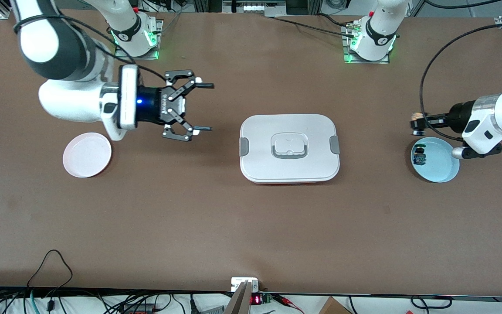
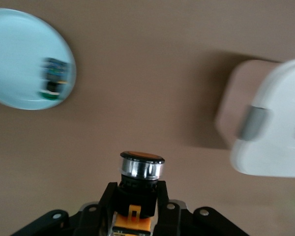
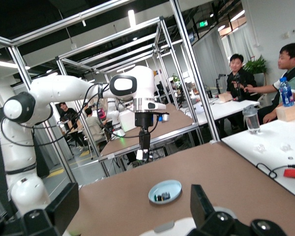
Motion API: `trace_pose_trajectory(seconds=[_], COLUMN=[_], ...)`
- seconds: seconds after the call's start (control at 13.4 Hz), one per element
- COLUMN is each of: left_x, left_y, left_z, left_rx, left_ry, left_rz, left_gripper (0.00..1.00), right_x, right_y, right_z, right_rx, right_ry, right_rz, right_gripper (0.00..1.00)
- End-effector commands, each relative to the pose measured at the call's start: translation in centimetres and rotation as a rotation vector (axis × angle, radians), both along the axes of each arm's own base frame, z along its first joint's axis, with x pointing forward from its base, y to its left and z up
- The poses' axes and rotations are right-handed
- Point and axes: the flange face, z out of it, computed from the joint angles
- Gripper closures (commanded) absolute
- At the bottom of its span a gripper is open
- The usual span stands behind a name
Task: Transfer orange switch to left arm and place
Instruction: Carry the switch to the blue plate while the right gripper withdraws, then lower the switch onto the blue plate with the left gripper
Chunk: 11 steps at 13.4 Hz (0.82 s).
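Two white robot arms work a brown tabletop [image 1: 251, 226]. The left gripper [image 2: 137, 206], over the pale blue plate [image 1: 445, 168], pinches the small black-and-orange switch [image 2: 140, 172] in closed fingers. The right gripper [image 1: 198, 107] draws back, fingers spread wide, after the handover clear of the white lidded box [image 1: 289, 148].

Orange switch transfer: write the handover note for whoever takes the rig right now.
Left gripper: shut on the orange switch, lifted above the blue plate, where a blue-green part remains.
Right gripper: open, empty, in the air between the pink plate and the box, pointing at the box.
Done: pickup, pass between arms.
Left: place the switch, probably on the blue plate.
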Motion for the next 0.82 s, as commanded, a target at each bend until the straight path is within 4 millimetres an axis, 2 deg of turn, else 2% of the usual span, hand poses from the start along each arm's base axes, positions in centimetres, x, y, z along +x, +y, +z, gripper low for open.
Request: trace_pose_trajectory(seconds=[0.0, 0.22, 0.37, 0.45, 0.6, 0.74], left_x=[-0.7, -0.8, -0.6, -0.5, -0.3, -0.2], left_y=[4.7, 10.7, 13.3, 14.4, 14.9, 15.1], left_z=[-4.6, -12.7, -16.9, -18.0, -19.1, -20.5], left_rx=[0.166, 0.238, 0.303, 0.332, 0.346, 0.341], left_ry=[0.02, 0.019, 0.024, 0.024, 0.0, -0.01], left_rz=[-0.066, -0.116, -0.196, -0.216, -0.239, -0.24], left_gripper=[1.0, 1.0, 1.0, 0.99, 1.0, 1.0], right_x=[-0.4, -0.2, -0.3, -0.5, -0.9, -1.3], right_y=[-4.1, -9.3, -10.6, -10.8, -11.1, -12.1], right_z=[0.8, -0.4, -0.9, -1.0, -1.0, -1.0], right_rx=[-0.06, -0.242, -0.347, -0.392, -0.469, -0.611], right_ry=[0.086, 0.259, 0.377, 0.456, 0.684, 0.836], right_rz=[0.044, 0.056, 0.033, 0.017, -0.049, -0.138], right_gripper=[0.0, 0.0, 0.0, 0.0, 0.0, 0.0])
